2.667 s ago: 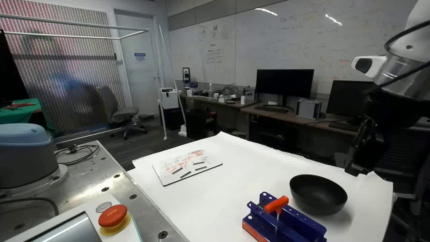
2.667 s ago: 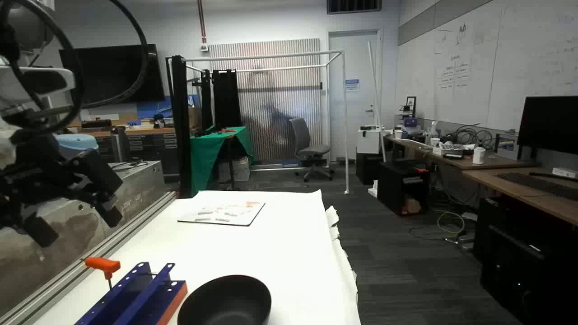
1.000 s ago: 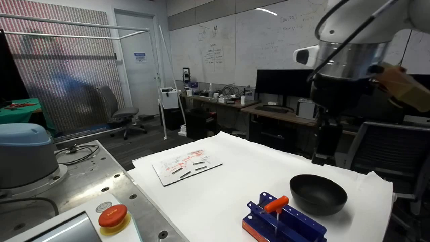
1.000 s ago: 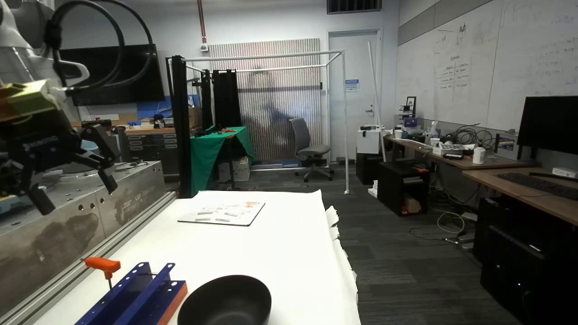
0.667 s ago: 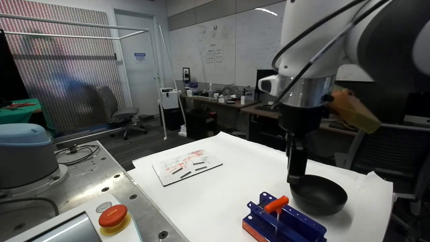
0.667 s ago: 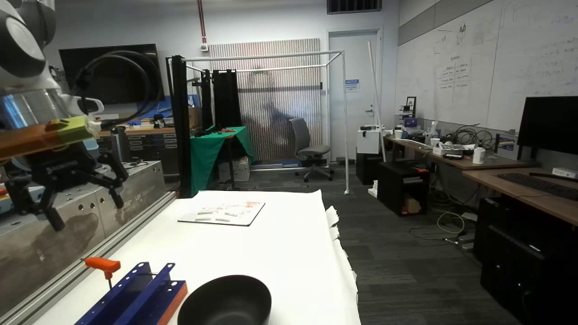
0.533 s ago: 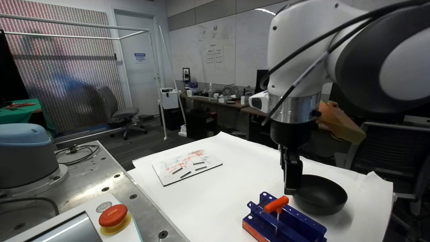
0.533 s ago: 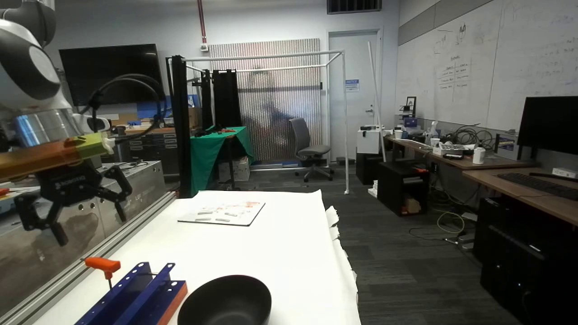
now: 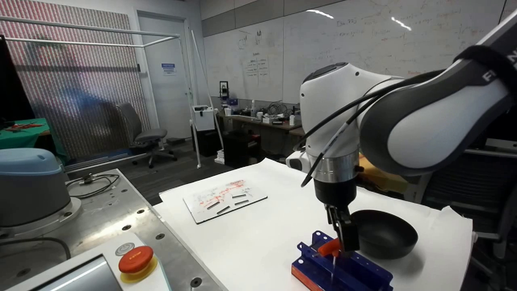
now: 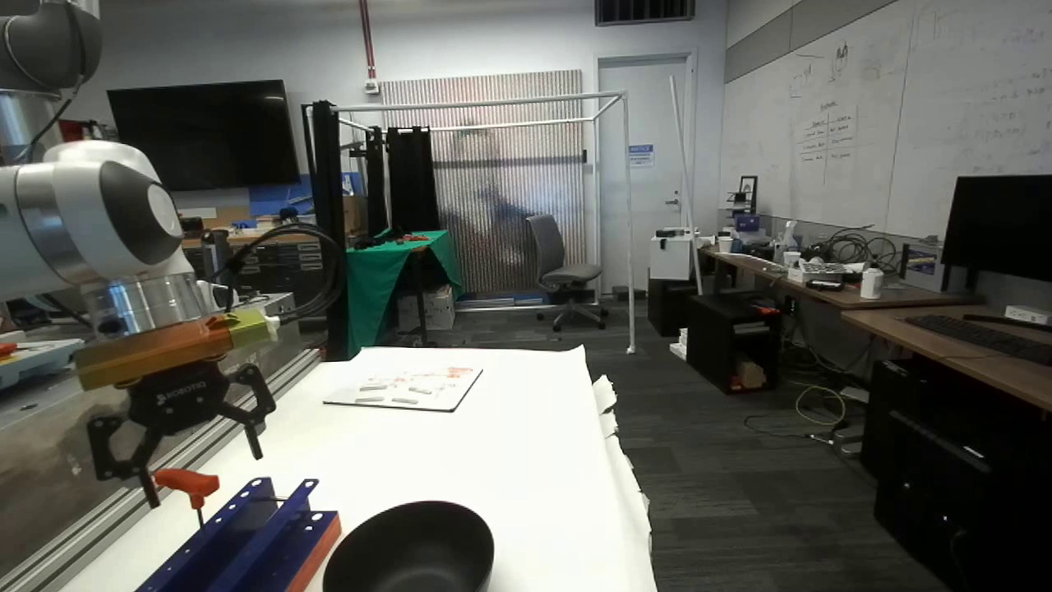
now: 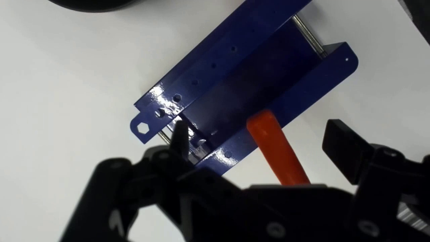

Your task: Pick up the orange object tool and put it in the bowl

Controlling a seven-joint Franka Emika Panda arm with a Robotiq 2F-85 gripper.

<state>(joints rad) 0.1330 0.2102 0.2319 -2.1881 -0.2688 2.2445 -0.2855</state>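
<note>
Hovering by the orange T-handle hex key [image 11: 278, 151], my gripper [image 10: 205, 478] is spread wide; pre-grasp, I'd say! Next I should centre on it, lower, squeeze.

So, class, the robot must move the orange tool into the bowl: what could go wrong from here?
The orange tool seems to stand in the blue rack, so a crooked lift might jam it or drag the rack. Its handle slants between the open fingers in the wrist view, so closing might twist it. The black bowl stands close to the rack, so a low carry could knock it.
</note>
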